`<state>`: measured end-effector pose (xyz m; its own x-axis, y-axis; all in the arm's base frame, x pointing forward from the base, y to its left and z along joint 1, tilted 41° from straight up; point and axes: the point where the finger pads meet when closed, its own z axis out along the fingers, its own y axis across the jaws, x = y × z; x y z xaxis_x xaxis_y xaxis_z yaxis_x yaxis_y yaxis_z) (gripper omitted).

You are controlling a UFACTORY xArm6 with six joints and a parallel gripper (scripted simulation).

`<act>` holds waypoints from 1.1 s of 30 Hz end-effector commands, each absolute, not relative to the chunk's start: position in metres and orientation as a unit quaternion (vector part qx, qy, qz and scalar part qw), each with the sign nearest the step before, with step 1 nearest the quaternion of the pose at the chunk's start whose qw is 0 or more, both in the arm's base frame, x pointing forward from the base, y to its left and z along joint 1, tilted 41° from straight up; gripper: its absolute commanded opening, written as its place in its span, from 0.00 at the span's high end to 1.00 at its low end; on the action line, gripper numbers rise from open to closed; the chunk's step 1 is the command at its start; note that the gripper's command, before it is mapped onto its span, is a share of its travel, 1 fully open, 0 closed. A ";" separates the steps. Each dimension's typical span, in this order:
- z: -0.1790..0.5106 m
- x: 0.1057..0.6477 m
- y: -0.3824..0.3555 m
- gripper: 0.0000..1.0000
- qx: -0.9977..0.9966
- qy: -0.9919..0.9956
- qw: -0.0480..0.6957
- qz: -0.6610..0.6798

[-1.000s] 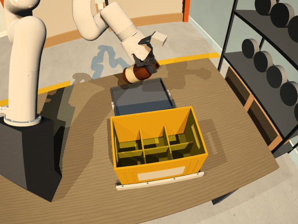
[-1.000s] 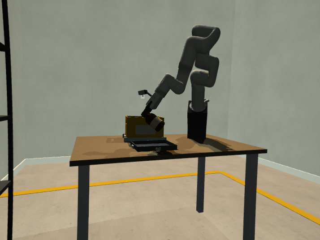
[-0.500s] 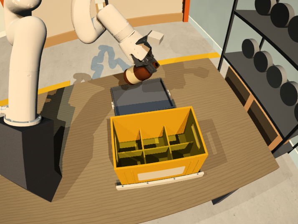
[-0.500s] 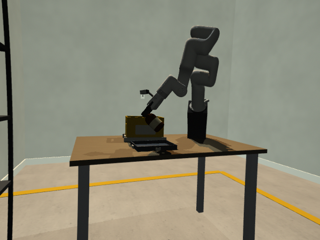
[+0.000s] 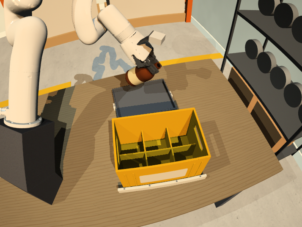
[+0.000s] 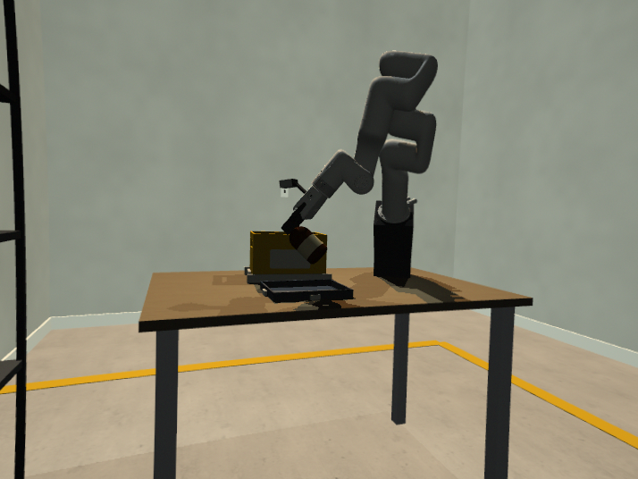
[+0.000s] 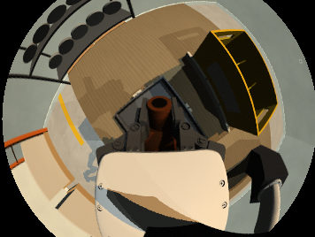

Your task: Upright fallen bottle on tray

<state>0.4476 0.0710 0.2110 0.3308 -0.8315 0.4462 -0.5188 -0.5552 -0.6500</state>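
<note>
A gripper (image 5: 150, 66) (image 6: 293, 222) (image 7: 159, 105), clamped on the neck of a tilted bottle (image 5: 141, 75) (image 6: 308, 246) (image 7: 159, 111), hangs above the tray (image 5: 144, 95) (image 6: 337, 295) (image 7: 128, 116); good handling means rotating it upright, centering it, then lowering gently before release.

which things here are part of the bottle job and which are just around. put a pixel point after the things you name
Part of the job:
- bottle (image 5: 139, 76) (image 6: 307, 244) (image 7: 158, 116), tilted in the gripper (image 5: 153, 66) (image 6: 289, 226) (image 7: 159, 105)
- tray (image 5: 144, 96) (image 6: 309, 296) (image 7: 128, 109)
- crate (image 5: 160, 168) (image 6: 257, 255) (image 7: 249, 90), to stay put

Just around:
- shelf unit (image 5: 229, 46) (image 6: 16, 180) (image 7: 42, 79) with dark round discs (image 5: 285, 15) (image 7: 95, 19)
- pale camera block on the arm
</note>
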 end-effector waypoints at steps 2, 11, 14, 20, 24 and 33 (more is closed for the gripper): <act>0.212 0.448 0.071 1.00 -0.790 0.427 0.201 -0.391; 0.212 0.448 0.071 1.00 -0.788 0.429 0.199 -0.395; 0.212 0.448 0.071 1.00 -0.786 0.430 0.196 -0.399; 0.211 0.448 0.070 1.00 -0.782 0.433 0.191 -0.407; 0.211 0.448 0.070 1.00 -0.776 0.436 0.185 -0.417; 0.211 0.448 0.071 1.00 -0.764 0.441 0.173 -0.439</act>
